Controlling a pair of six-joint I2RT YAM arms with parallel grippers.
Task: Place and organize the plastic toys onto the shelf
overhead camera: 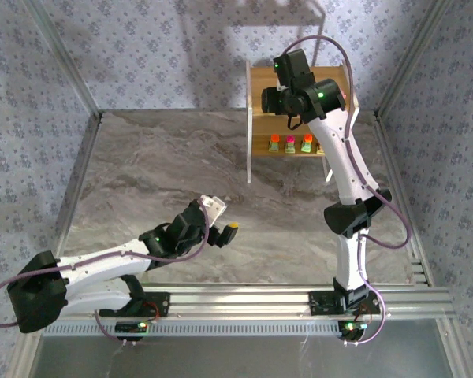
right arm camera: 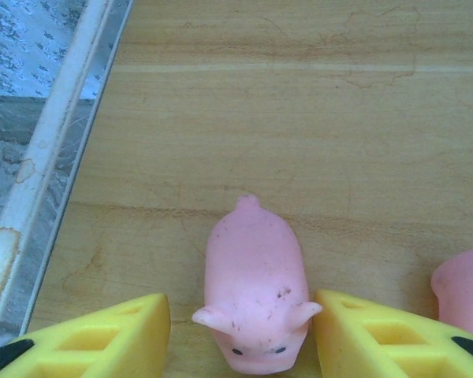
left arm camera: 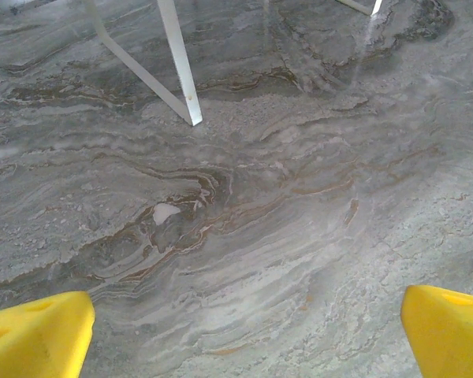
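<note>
From above, the shelf (overhead camera: 262,79) stands at the far side of the marble desk (overhead camera: 165,165), and four blocky toys (overhead camera: 290,144) sit in a row on its lower board. The right arm (overhead camera: 343,157) reaches over the upper board. The left arm (overhead camera: 102,264) lies low near the front, and the left gripper (overhead camera: 223,218) hovers over bare desk with its jaws wide apart. In the left wrist view, its yellow fingers (left arm camera: 35,335) sit at the two bottom corners with nothing between them, and thin white metal legs (left arm camera: 177,63) stand farther off. In the right wrist view, a pink pig (right arm camera: 252,268) lies on the shelf's wooden board, snout toward the camera, between the parted jaws of the right gripper (right arm camera: 240,303). One finger touches an ear and the other stands clear, so the pig is not clamped. A second pink pig (right arm camera: 465,291) lies just beside it at the right edge.
</note>
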